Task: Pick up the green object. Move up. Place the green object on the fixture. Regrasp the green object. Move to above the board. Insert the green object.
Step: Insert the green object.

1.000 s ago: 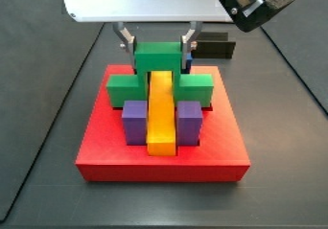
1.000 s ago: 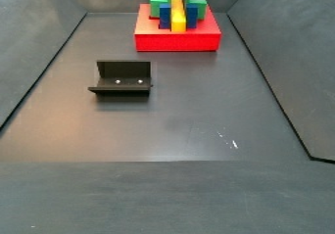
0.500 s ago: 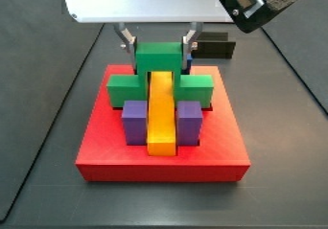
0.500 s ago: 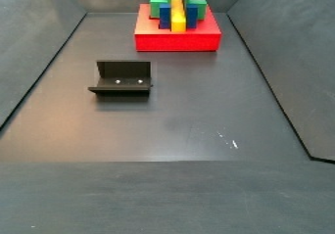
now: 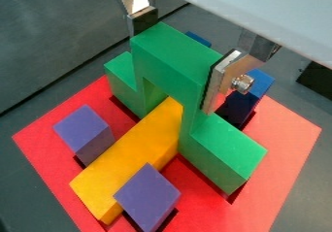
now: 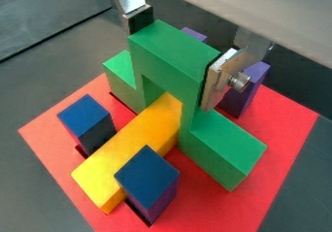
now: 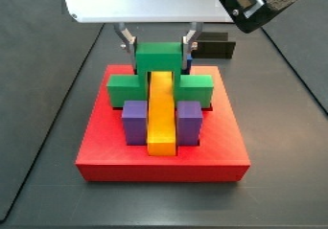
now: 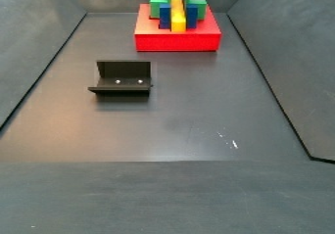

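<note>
Green piece [image 5: 182, 100]: sitting on the red board [image 7: 103, 156], its raised centre block straddling the yellow bar [image 6: 136, 144]; the two lower arms are reaching out to either side, low against the board in both wrist views.
Seating: I cannot tell whether the arms are fully down in their recesses; in a wrist view a dark slit is showing under the nearer arm's edge.
Gripper [image 5: 180, 42]: standing directly over the board, its silver fingers [image 6: 220, 79] clamping the centre block of the green piece from two opposite sides, pads flat on the faces. In a side view [image 7: 157, 34] the fingers are coming straight down from the white wrist housing onto the block.
Neighbours: two purple blocks [image 7: 133, 119] flanking the near half of the yellow bar in a side view; blue blocks [image 6: 88, 121] showing beside the bar in a wrist view. None looks to be touching the green piece.
Fixture [image 8: 121, 79]: standing empty on the dark floor, well apart from the board.
Step in hand: judged as the insertion, near its end.
Doing it well: keep the piece level and press straight down so both arms are sinking evenly; avoid sideways drag against the yellow bar; let go only once the arms are lying flush, then lift straight up so the pads do not pull the piece back out.
Risk: a tilted piece may jam with one arm riding high.
</note>
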